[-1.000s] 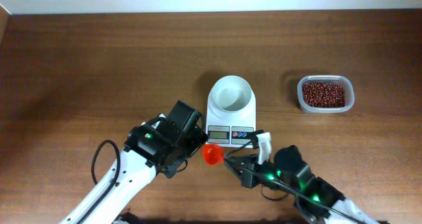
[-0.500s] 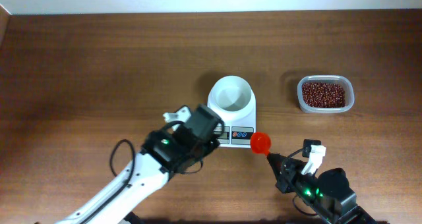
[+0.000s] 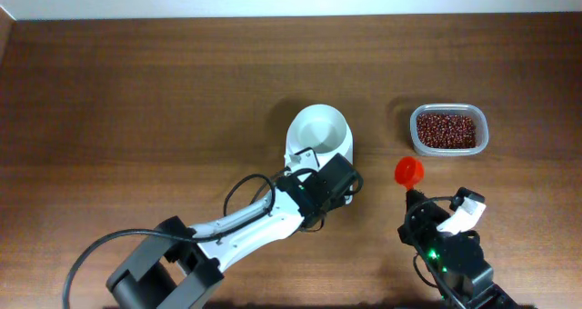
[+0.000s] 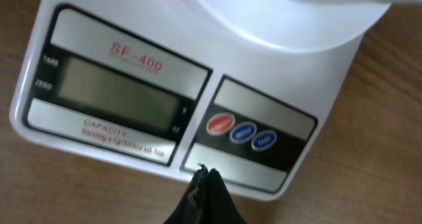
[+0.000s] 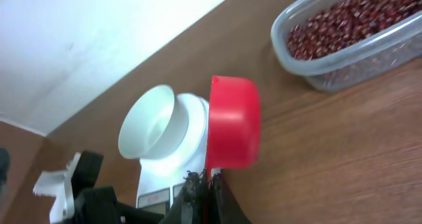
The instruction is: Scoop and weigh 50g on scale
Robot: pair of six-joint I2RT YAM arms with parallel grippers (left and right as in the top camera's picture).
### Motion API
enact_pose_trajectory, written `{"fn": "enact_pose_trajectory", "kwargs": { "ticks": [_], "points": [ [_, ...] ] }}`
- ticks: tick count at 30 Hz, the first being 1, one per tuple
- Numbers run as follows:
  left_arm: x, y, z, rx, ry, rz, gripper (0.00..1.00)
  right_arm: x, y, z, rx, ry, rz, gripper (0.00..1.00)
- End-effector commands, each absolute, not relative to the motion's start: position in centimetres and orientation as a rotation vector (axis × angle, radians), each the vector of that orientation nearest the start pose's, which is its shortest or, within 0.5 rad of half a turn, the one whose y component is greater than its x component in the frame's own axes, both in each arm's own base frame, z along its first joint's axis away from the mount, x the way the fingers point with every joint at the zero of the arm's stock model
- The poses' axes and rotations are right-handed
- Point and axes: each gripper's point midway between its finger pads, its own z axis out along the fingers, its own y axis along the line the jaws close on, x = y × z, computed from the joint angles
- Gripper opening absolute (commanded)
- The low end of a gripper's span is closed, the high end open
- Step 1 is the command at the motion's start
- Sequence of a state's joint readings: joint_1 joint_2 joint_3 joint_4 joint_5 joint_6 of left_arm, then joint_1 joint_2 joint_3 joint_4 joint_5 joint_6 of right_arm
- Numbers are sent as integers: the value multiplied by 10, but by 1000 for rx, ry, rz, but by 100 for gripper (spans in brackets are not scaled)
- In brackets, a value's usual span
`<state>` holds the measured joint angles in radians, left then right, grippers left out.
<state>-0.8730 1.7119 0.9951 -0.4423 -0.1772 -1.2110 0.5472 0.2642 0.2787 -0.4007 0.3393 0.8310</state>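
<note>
The white scale [image 3: 349, 151] carries an empty round white bowl [image 3: 318, 131] at the table's middle. My left gripper [image 3: 333, 182] is shut, covering the scale's front panel from above. In the left wrist view its shut tips [image 4: 206, 174] rest at the scale's [image 4: 283, 59] front edge, just below the red button [image 4: 221, 124] and two blue buttons [image 4: 254, 136]; the display [image 4: 119, 99] is blank. My right gripper [image 3: 415, 196] is shut on the handle of a red scoop [image 3: 408, 171], right of the scale. The right wrist view shows the empty scoop [image 5: 232, 122] tilted on its side above my gripper [image 5: 206, 182].
A clear plastic tub of red beans [image 3: 447, 130] stands at the right, a short way beyond the scoop, and shows in the right wrist view as the tub [image 5: 349, 33]. Bare wooden table [image 3: 136, 100] lies left of the scale. A white wall runs along the far edge.
My left gripper has shut and swung right over the scale's front panel. My right gripper has carried the red scoop from in front of the scale rightward, toward the tub.
</note>
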Motion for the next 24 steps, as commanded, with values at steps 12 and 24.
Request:
{"fn": "enact_pose_trajectory", "kwargs": {
  "ticks": [12,24],
  "points": [
    [291,-270,28,-515,2598,-321,3,228,58,165,542,1860,534,4],
    [292,-276,15,-512,2612,-332,3,228,58,165,542,1860,534,4]
  ]
}}
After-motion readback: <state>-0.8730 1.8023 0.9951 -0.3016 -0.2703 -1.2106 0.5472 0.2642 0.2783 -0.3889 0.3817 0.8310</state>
